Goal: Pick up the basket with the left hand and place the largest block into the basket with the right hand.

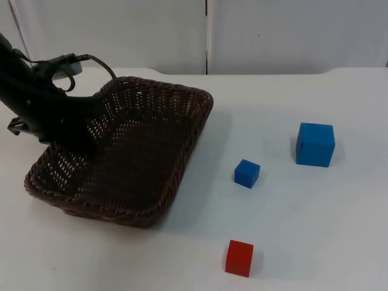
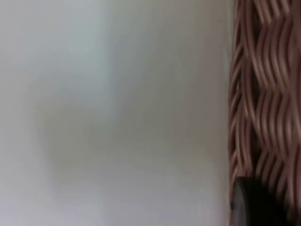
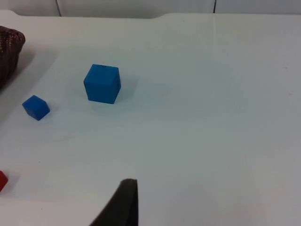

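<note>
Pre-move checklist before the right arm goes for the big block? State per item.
1. Left gripper at the basket rim: ok; grip cannot tell.
2. Basket raised off the table: cannot tell.
3. Basket interior free: ok.
4. Largest block identified: large blue block, ok.
5. It stands apart from the small blue block and red block: ok.
6. Right gripper back from the large blue block, path unobstructed: ok; fingers cannot tell.

small blue block (image 1: pixel 247 173) sits out on the white table (image 1: pixel 315 230), with a red block (image 1: pixel 239 257) nearer the front edge, well apart from it, and the grey partition wall (image 1: pixel 121 33) behind
</note>
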Controlling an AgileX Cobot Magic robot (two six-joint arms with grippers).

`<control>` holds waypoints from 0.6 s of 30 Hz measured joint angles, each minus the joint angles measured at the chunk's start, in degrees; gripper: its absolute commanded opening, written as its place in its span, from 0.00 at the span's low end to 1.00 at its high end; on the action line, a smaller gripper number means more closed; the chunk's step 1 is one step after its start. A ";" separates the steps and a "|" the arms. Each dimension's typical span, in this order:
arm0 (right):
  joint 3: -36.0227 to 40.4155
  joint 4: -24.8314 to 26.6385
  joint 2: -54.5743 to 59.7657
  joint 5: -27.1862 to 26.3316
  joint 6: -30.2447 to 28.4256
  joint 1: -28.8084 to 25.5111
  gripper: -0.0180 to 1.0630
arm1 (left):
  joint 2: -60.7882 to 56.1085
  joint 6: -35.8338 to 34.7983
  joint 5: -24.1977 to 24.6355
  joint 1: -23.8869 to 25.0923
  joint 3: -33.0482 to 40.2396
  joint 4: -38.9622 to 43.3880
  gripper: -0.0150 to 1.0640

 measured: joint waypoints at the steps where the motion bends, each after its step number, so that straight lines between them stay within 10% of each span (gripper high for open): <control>1: 0.00 0.00 0.00 0.00 -0.17 0.00 0.99 | -0.57 -0.26 0.44 0.00 0.00 0.00 0.01; 18: 0.00 0.00 0.00 0.00 -0.17 0.00 0.99 | -12.53 -4.29 8.15 0.00 0.87 -2.10 0.01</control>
